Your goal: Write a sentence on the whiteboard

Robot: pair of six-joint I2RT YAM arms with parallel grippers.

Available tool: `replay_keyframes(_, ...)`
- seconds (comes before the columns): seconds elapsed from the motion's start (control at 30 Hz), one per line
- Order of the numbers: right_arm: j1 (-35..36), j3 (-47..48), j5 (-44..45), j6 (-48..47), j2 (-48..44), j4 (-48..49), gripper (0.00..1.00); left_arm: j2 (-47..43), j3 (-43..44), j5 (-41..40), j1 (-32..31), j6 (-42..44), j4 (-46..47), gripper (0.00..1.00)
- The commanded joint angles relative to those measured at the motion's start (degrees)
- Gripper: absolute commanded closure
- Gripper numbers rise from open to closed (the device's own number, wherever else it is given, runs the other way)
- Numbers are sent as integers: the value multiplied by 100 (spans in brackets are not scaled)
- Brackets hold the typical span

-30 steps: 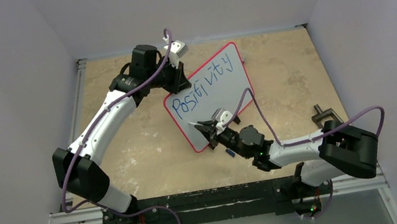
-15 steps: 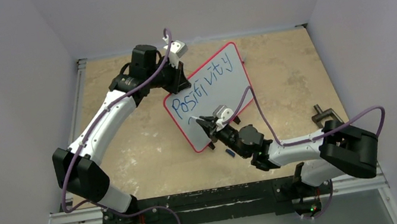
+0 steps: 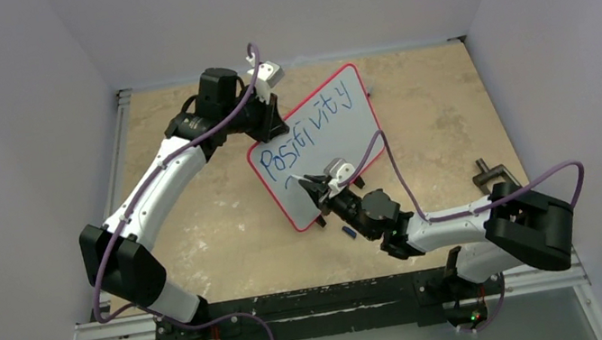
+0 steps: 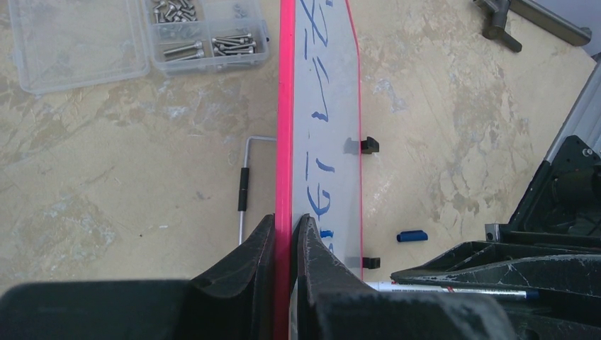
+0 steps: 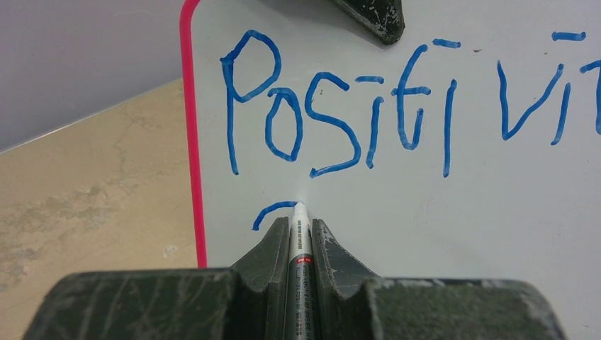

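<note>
Evidently the whiteboard (image 3: 318,143) is thin, stiff, probably light: the left hand (image 4: 287,222) clamps its red edge; the right hand (image 5: 300,224) is closed on the marker (image 5: 300,246).

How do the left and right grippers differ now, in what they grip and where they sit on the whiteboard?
Left gripper is shut on the whiteboard's red frame; right gripper is shut on a marker.
Left pinches the board's top edge, above the writing; right faces the white surface, with the marker tip touching it at a short blue stroke under the P.
Shared: both are closed on something thin.
</note>
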Motion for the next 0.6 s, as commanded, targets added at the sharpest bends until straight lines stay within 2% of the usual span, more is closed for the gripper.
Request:
replay_keyframes(0.0, -28, 7, -23, 114, 1, -387, 100, 87, -132, -617, -6, 430, -703, 100)
replay_keyframes(0.57, -32, -138, -329, 481, -19, -826, 100, 61, -146, -614, -6, 430, -708, 100)
